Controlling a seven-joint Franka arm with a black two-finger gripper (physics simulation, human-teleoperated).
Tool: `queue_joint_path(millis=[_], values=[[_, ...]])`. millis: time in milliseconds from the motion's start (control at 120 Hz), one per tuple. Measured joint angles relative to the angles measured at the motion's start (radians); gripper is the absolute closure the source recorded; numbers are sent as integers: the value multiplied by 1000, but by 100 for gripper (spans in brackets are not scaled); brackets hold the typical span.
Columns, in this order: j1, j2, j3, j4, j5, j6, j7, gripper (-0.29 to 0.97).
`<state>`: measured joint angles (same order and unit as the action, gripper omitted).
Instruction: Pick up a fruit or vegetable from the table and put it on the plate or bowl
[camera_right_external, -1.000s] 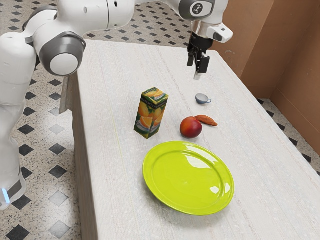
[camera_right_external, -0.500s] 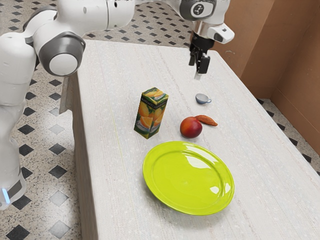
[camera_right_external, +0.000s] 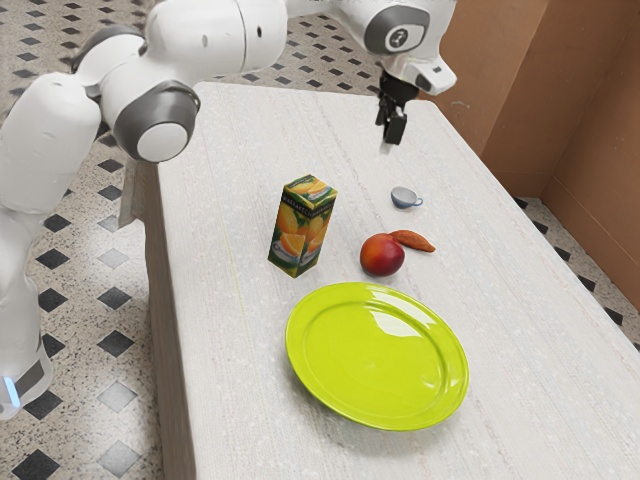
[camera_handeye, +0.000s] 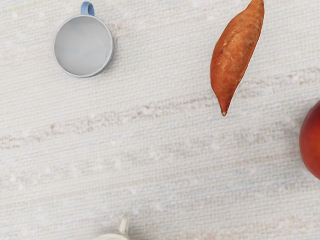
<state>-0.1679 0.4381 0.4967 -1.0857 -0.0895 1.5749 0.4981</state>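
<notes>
The gripper hangs high above the table, empty; whether it is released or clenched I cannot tell. Below it lies the cup; past that the yam, with the peach right beside it; the plate lies farthest off. Risks, as I judge: a descent could clip the cup; grasping the tapered yam may nudge the peach into rolling; the round peach may slip. The carton shows oranges; its lettering is unreadable.

Bright, even light, seemingly from overhead, covers the table. White glare patches sit on the plate; the shadow at the carton's base is faint and soft.
</notes>
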Motion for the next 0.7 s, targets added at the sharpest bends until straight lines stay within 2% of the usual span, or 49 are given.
queue_joint_path(millis=[50, 133, 200, 408, 700], values=[[29, 54, -9, 60, -43, -1, 25, 0], [135, 139, -115, 134, -95, -2, 63, 0], [169, 182, -150, 152, -117, -5, 89, 0], [184, 239, -176, 160, -140, -22, 157, 0], [183, 246, -196, 154, -134, -80, 236, 0]])
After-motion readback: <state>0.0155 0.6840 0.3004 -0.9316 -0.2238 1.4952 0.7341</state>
